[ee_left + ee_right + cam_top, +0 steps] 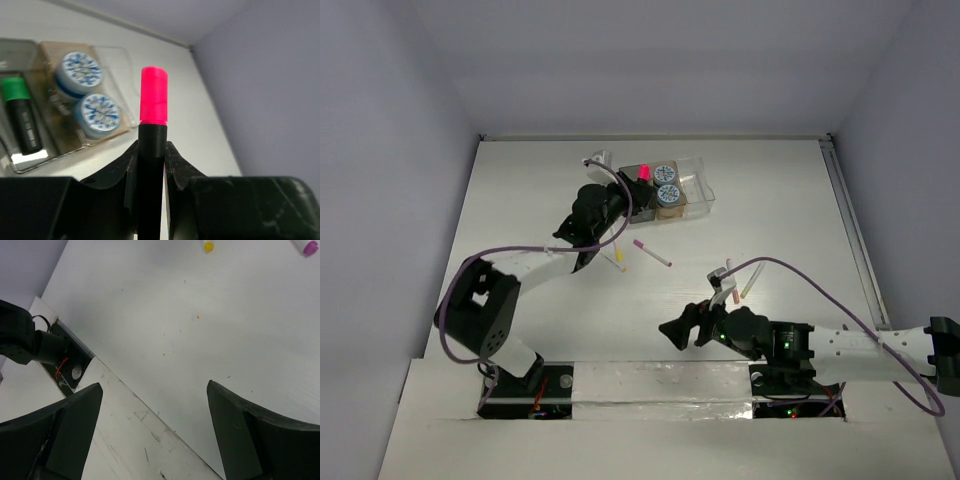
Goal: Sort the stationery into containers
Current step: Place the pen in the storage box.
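The left end effector [151, 159] is pinched narrow on a black marker with a pink cap [153, 102], which stands up between the two fingers with the cap well clear of them. From above, that cap shows at the row of bins near the far middle of the desk [530, 200], just beside the far tape roll; over which compartment it hangs I cannot tell. The two blue-white tape rolls [78, 73] [99, 113] sit touching, one behind the other, in the amber-orange bin [48, 50]. A black marker with a green cap [20, 116] lies in the smoky grey bin [20, 47] next to it, and the clear bin [119, 59] is on the amber bin's other side. The right end effector [154, 386] is spread wide, holding nothing, low over bare desk close to the near edge. On the desk between the two arms lie a magenta-capped pen [652, 253] and a yellow-capped pen [616, 262], near each other but apart. Two further pens [748, 283] [728, 276] lie side by side just beyond the right wrist; their cap colours are too small to tell.
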You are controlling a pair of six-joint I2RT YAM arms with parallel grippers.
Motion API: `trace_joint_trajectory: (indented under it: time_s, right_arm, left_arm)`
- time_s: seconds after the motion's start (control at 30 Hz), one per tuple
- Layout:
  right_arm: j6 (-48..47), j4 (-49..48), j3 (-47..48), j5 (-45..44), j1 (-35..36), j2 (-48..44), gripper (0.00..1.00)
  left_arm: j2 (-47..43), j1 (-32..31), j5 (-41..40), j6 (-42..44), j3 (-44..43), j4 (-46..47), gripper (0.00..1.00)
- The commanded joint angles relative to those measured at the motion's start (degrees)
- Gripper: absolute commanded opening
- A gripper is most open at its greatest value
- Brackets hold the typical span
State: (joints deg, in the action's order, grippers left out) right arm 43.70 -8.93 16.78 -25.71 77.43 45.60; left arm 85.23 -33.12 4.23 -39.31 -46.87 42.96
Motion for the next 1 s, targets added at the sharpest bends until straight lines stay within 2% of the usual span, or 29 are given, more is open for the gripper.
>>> trace_joint_trajectory:
  time_s: [0.0,0.23,0.43,0.97]
  right_arm:
    - [-1.0,-1.2,-0.6,2.8,-0.4,-0.3,0.91]
    - [-1.3,-1.1,-1.3,4.7,-0.4,-1.0,0.91]
    - [-1.7,0.0,-1.4,4.6,-0.4,-2.2,0.91]
    - [-2.7,1.1,-0.5,4.7,-1.0,-3.0,0.91]
  left_arm:
    - [4.5,1.6,-3.7,-2.1,-4.7,-1.7,0.0]
    - [14.3,1.6,-12.0,-3.7,-12.8,-6.1,0.0]
    - [19.2,2.1,-14.2,-4.7,-16.8,-8.5,0.0]
    - [23.9,2.6,-14.8,-6.4,-18.9,-8.8,0.17]
